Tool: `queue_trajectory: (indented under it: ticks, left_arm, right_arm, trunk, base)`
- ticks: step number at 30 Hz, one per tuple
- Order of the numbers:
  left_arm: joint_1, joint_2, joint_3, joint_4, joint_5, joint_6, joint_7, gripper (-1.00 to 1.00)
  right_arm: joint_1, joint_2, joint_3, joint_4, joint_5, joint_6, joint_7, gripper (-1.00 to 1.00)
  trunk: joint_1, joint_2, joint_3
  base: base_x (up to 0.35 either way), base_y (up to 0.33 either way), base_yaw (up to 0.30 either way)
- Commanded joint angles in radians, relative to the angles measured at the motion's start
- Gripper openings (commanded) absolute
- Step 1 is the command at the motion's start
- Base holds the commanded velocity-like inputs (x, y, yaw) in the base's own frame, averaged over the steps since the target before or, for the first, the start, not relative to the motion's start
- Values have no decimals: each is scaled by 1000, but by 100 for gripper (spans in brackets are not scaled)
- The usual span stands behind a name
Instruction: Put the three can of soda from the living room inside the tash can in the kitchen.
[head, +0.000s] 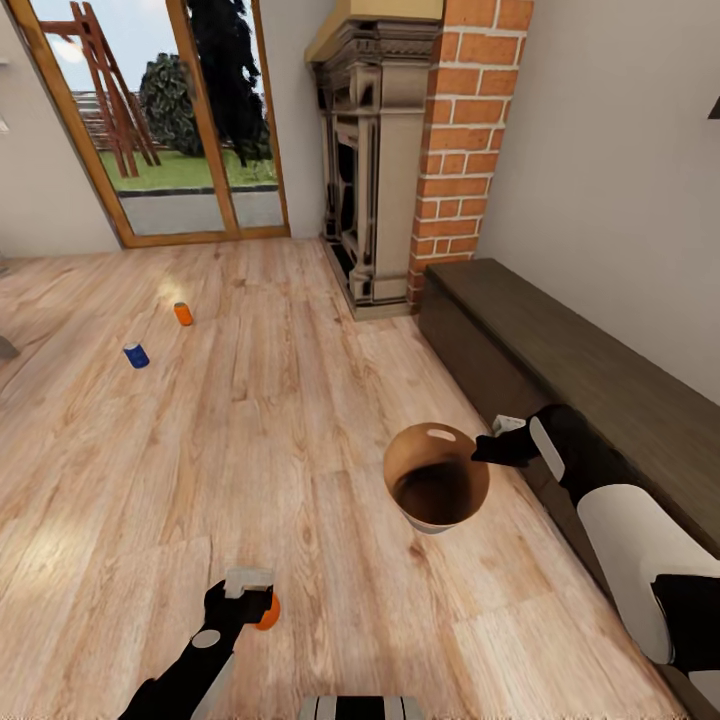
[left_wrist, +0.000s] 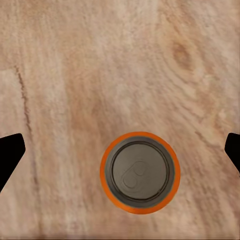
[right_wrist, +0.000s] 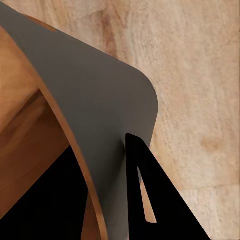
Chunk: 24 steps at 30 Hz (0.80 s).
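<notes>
Holding the bin (head: 437, 487) by its rim, the right gripper (head: 492, 448) keeps it lifted above the plank floor (head: 300, 420), mouth tipped up toward the head camera. In the right wrist view one dark finger (right_wrist: 150, 200) lies against the outside of the bin's wall (right_wrist: 100, 115) while the brown inside (right_wrist: 25, 150) sits on the other side of it, so the gripper is clamped on the rim. A long dark bench (head: 580, 360) runs along the wall just beside the right arm.

Low at the left, the left gripper (head: 248, 598) hangs over an orange can (head: 268, 611). From the head view it looks to be close against the can, though I cannot tell from there if it touches. The left wrist view looks straight down on the can's grey top (left_wrist: 140, 172), upright on the floor, with the two black fingertips (left_wrist: 10, 155) far out at either edge and well apart from it: the gripper is spread wide and grips nothing.

Two more cans stand on the floor well away, toward the glass doors (head: 170, 120): a second orange can (head: 183, 314) and a blue can (head: 136, 356) near it. A fireplace (head: 370, 170) and a brick column (head: 465, 140) stand beyond the bench.
</notes>
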Motion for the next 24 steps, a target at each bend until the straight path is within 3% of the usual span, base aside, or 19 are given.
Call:
queue_trajectory:
  ticks: [1,9,24]
  left_arm:
    - [0,0,0,0,0,0,0,100]
    - [0,0,-1,1,0,0,0,100]
    - [0,-1,-2,-1,-1,3,-1,100]
  right_arm:
    - [-1,0,-1,0,-23,2,3,-100]
    - [-1,0,0,0,-23,2,3,-100]
    - [-1,1,2,0,-23,2,2,-100]
  trunk:
    - [0,0,-4]
    - [4,-2,-35]
    - [4,-2,-35]
  base:
    - [0,0,0]
    - [0,0,0]
    - [36,0,0]
